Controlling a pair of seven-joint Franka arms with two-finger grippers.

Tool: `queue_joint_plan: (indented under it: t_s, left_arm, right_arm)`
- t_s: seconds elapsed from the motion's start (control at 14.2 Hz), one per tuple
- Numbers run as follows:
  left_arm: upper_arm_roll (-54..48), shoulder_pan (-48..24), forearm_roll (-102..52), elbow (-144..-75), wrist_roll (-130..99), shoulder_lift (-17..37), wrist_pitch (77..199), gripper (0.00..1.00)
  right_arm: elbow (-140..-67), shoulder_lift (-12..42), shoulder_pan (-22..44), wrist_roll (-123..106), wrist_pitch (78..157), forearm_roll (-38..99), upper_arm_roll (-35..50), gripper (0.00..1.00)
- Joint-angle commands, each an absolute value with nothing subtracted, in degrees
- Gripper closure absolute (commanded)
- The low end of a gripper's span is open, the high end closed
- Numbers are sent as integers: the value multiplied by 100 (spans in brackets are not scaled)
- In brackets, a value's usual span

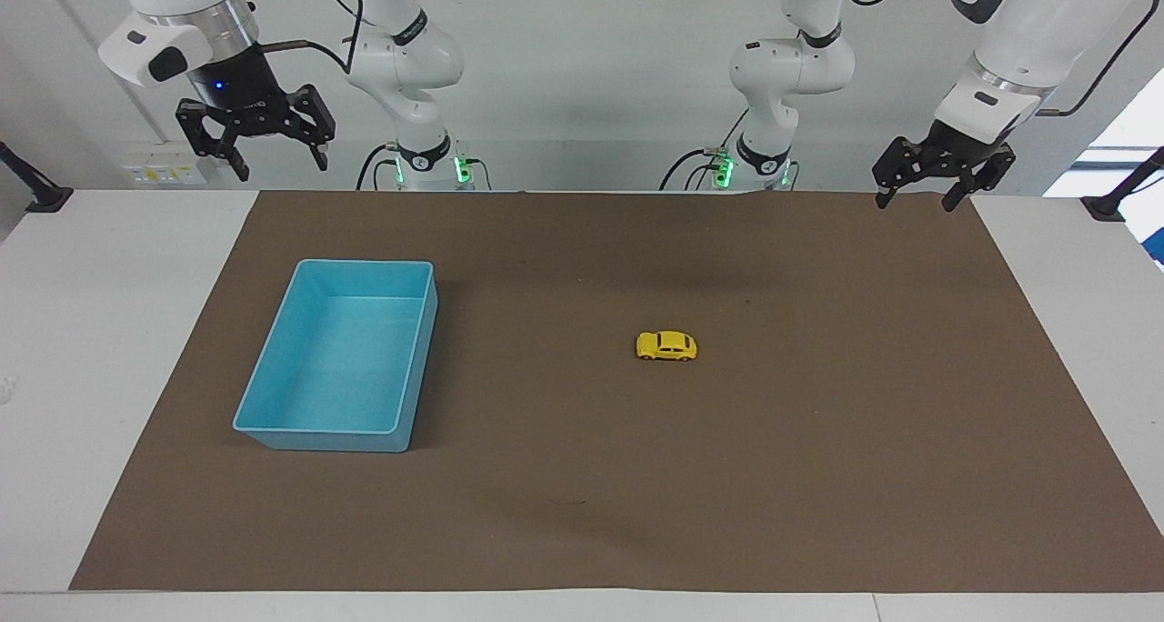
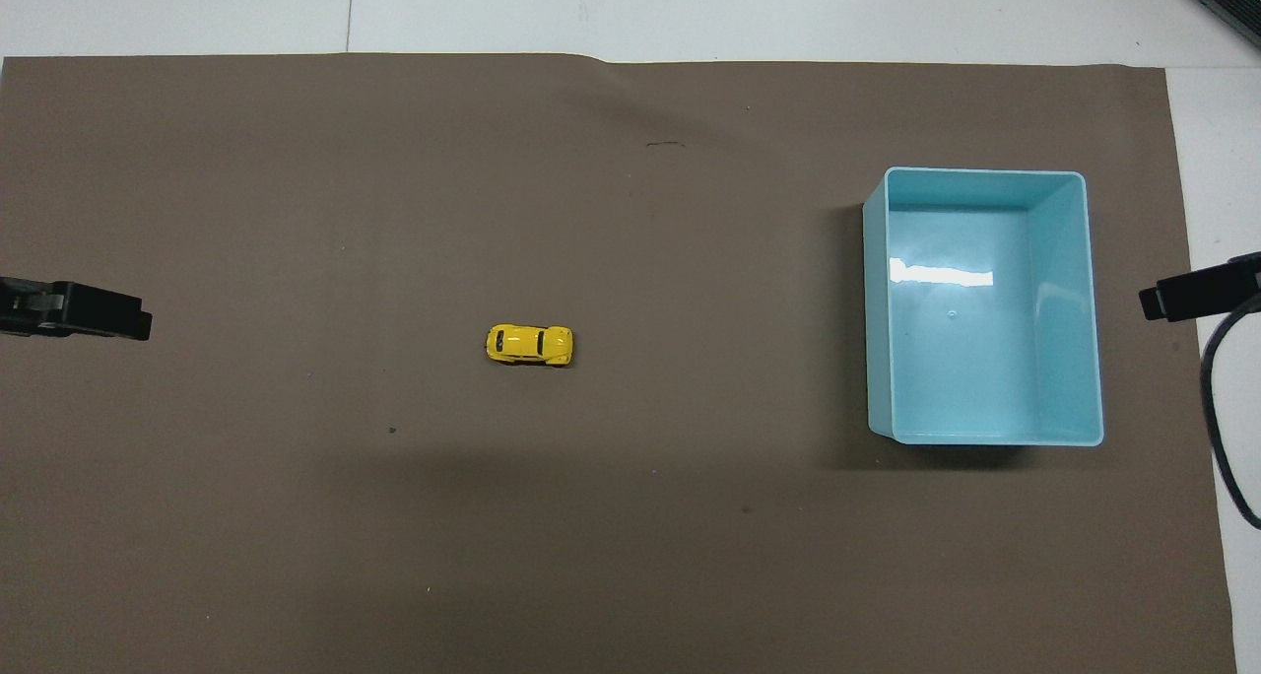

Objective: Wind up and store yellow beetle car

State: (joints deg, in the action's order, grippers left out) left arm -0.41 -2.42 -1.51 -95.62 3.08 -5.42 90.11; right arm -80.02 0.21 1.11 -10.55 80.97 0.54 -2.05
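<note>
The yellow beetle car [image 1: 667, 346] stands on its wheels on the brown mat, near the mat's middle; it also shows in the overhead view [image 2: 529, 345]. A light blue bin [image 1: 341, 354] stands empty toward the right arm's end of the table, also in the overhead view [image 2: 983, 304]. My left gripper [image 1: 917, 195] hangs open and empty, raised over the mat's edge at the left arm's end. My right gripper [image 1: 280, 160] hangs open and empty, raised above the table at the right arm's end. Both arms wait, well apart from the car.
The brown mat [image 1: 582, 495] covers most of the white table [image 1: 82, 331]. Black clamp mounts [image 1: 36, 195] sit at the table's corners near the robots. A dark cable [image 2: 1227, 438] loops beside the bin in the overhead view.
</note>
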Motion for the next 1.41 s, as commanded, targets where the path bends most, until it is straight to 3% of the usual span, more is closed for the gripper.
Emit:
queue_joint_plan:
  t_s: [0.0,1.34]
  left_arm:
    - [-105,-132,-167,-9580,404,-589,9018,0]
    - [-114,-132,-167,-9633,308,-571,9070,0]
  right_arm:
    - [-8121,-79,44,-723,8156,88,-150,0]
    - [-8121,-79,35,-756,8165,79,-149,0]
